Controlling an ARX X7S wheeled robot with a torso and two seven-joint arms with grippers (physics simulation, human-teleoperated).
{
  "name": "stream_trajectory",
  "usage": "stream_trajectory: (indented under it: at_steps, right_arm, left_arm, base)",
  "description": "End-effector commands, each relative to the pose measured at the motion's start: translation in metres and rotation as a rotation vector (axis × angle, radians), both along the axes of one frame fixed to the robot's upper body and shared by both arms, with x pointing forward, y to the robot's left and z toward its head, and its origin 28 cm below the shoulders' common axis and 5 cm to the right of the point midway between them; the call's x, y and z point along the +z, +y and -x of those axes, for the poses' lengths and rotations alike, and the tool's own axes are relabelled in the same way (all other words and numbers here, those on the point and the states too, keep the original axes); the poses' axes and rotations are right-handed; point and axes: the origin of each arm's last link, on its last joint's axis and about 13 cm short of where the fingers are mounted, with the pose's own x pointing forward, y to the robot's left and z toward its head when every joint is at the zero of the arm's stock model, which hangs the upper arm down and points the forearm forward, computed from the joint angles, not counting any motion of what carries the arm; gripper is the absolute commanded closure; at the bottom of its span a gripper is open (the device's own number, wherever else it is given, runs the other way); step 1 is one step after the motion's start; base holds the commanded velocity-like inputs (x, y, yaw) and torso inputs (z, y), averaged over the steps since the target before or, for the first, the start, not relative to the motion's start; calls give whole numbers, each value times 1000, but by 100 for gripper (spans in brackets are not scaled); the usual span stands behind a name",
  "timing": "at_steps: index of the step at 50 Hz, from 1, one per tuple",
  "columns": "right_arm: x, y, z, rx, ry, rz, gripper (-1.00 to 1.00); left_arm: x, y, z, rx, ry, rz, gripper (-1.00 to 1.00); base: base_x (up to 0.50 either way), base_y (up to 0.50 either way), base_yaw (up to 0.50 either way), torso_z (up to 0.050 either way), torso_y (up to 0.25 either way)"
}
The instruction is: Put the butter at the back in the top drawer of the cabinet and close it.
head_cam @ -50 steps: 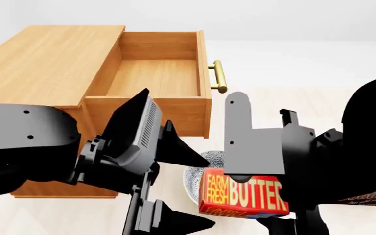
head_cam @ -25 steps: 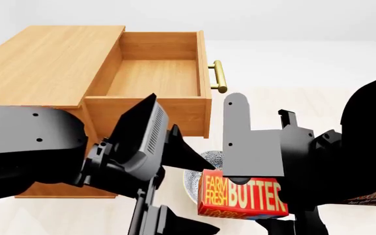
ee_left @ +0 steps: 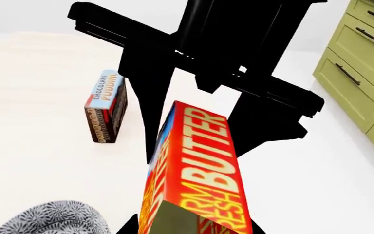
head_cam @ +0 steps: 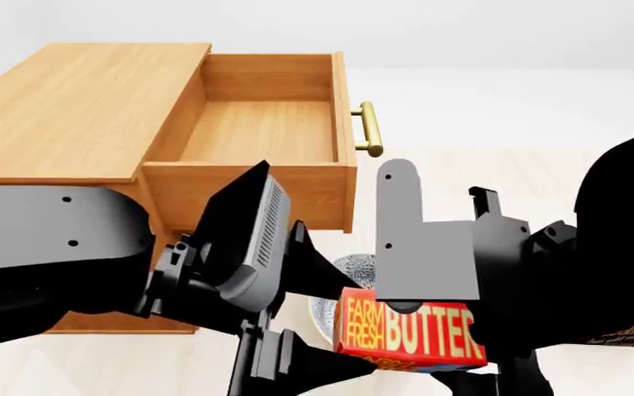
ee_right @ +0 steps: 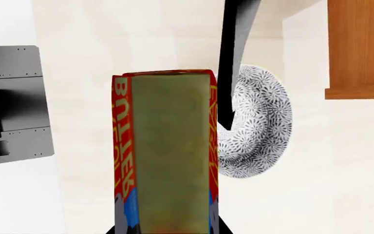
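Butter (head_cam: pixel 411 333) held off the floor at about 6 o'clock in the head view, gripped by the right hand (head_cam: pixel 449 363), whose grey body sits directly above it. Right wrist view: the box (ee_right: pixel 167 151) runs lengthwise out from between the fingers, clamped on its two printed sides.

Left hand (head_cam: pixel 295 330) at 7 o'clock, fingers spread wide with the butter's left end between them; the upper dark fingertip (head_cam: pixel 323 276) lies just beside the butter's left edge.

Top drawer (head_cam: pixel 262 132) of the cabinet (head_cam: pixel 75 107) pulled fully open at 12 o'clock, brass handle (head_cam: pixel 368 129) at its right.

Patterned bowl (head_cam: pixel 339 289) sits behind the butter. Chocolate pudding box (ee_left: pixel 105 105) stands well apart from the butter on the pale floor.
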Motion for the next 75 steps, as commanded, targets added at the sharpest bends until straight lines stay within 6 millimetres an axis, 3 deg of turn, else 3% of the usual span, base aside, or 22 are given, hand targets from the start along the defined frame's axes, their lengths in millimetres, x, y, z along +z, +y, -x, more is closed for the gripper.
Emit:
stream_trajectory:
  at_steps: [1,21,22,62,75]
  right_arm:
    - [5,0,-1,-1,-50,-11,100]
    - [6,1,-2,-7,-55,-24,100]
    - [6,1,-2,-9,-54,-23,-100]
    - [-2,-4,-6,-38,-9,-2,-100]
    - [-1,-17,-10,-90,-11,-36,-100]
  left_arm:
    - [0,-2,0,19,-14,21,100]
    - [-1,-1,1,13,-6,26,100]
    - [0,-1,1,15,-6,27,100]
    - [18,19,3,100,-50,75,100]
    - [20,31,8,141,-65,44,100]
  base:
    - [0,0,0,0,0]
    - [0,0,0,0,1]
    - [0,0,0,0,0]
    - [0,0,0,1,1]
    - [0,0,0,1,1]
